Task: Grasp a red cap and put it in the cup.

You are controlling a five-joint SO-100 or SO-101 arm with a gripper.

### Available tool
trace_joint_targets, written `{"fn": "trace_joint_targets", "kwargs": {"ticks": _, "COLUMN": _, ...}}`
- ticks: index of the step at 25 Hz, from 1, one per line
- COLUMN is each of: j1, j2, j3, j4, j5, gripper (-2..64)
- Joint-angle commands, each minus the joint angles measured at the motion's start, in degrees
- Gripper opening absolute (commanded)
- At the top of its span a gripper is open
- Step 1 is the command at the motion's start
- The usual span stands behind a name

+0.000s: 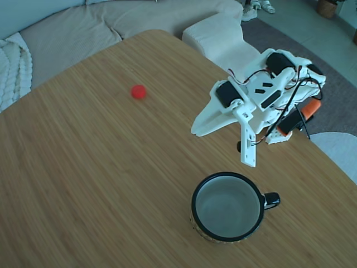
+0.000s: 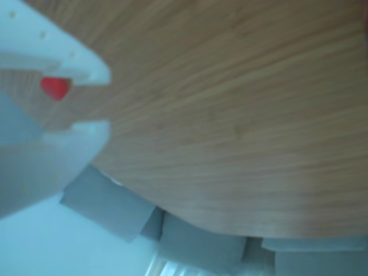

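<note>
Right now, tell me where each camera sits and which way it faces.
Fixed view: mounted high, looking down on the round wooden table, small red cap, black mug with pale inside and the whole white arm with its gripper.
Other view: apparently rides on the gripper, rotated, looking out along the tabletop toward a grey sofa; only blurred white fingers show.
Shared: table, red cap, gripper.
</note>
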Motion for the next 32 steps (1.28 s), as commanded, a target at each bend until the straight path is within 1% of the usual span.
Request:
{"fn": "trace_joint_targets", "kwargs": {"ticks": 1, "j1": -0.09, "j2": 0.44, "j3": -0.79, "j4": -1.05, "j5": -0.18, "gripper": 4.2}}
{"fn": "trace_joint_targets", "kwargs": {"ticks": 22, "j1": -0.26, "j2": 0.44, "j3": -1.23, "j4": -1.05, "j5": -0.44, "gripper": 4.5}}
{"fn": "trace_joint_targets", "kwargs": {"ticks": 26, "j1": 0.00, "j2": 0.35, "j3": -3.78, "j4": -0.35, "j5": -0.44, "gripper": 4.6}}
{"fn": "trace_joint_targets", "kwargs": {"ticks": 28, "j1": 0.00, "j2": 0.35, "j3": -5.01, "j4": -0.09, "j5": -0.44, "gripper": 6.5}}
{"fn": "trace_joint_targets", "kwargs": {"ticks": 32, "j1": 0.26, "j2": 0.26, "j3": -7.21, "j4": 1.93, "j5": 0.09, "gripper": 14.7}}
